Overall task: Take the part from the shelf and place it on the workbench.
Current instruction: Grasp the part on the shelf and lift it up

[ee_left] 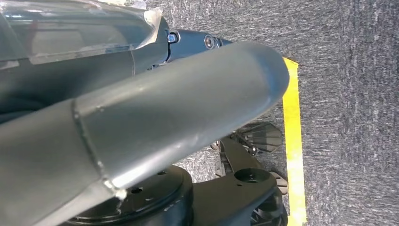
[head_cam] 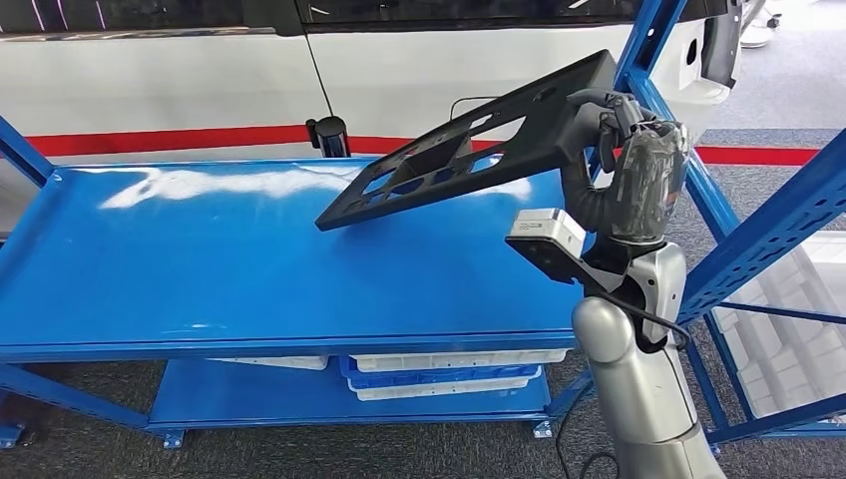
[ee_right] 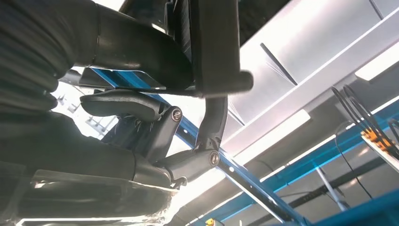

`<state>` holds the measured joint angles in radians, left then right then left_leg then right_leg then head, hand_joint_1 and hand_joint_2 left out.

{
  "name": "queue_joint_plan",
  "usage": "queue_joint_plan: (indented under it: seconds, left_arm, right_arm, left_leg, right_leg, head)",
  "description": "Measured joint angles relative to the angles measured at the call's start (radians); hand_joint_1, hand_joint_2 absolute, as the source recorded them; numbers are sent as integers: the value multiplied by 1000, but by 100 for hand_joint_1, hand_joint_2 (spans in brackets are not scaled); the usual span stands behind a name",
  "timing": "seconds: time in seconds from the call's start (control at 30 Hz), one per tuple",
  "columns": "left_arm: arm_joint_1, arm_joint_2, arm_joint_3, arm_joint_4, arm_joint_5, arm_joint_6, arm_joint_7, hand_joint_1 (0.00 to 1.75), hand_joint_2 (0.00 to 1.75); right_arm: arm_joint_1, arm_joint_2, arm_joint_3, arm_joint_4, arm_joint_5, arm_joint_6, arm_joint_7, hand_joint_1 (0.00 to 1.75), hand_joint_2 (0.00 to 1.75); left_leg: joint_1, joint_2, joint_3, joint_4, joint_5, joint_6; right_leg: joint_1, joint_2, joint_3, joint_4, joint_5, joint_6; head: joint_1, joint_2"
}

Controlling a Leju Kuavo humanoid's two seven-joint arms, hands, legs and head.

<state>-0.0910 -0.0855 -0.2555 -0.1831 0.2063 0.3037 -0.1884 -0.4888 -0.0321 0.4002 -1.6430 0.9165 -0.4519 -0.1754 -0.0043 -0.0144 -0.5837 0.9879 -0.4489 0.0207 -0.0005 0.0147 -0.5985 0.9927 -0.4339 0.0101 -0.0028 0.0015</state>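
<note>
Plainly, the largest thing near the shelf [head_cam: 249, 269] was the white vehicle body [head_cam: 200, 90] with its red stripe, standing just behind it, and the blue uprights [head_cam: 768, 239] rose at the shelf's right end. The shelf's top deck was a glossy blue metal sheet throwing back glare, probably slick underfoot for any part set down on it; white trays [head_cam: 449, 361] lay on the lower deck, and grey carpet with a yellow line [ee_left: 292, 141] covered the floor.

The part [head_cam: 469, 140], a flat black panel with cut-outs, hung tilted above the shelf's right half, its low corner near the deck but apart from it. The right hand [head_cam: 614, 125] held it by its upper right edge, fingers [ee_right: 214, 117] hooked over the rim.

The risks, as I judged them: held at one edge, the long panel could swing or slip out of the fingers; its high corner sat close to the right upright and could catch there on the way out.

The left hand [ee_left: 141, 117] hung toward the floor; I could not tell how its fingers lay.
</note>
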Motion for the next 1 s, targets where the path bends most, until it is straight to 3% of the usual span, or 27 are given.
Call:
queue_joint_plan:
  seconds: [1.0]
  left_arm:
    - [-4,-3,8,0,0,-1,-10,0,0]
  right_arm:
    - [11,-26,7,-57,-4,-3,-5,175,175]
  left_leg:
    - [1,0,2,0,0,0]
  right_leg:
    - [0,0,2,0,0,0]
  head:
    - [0,0]
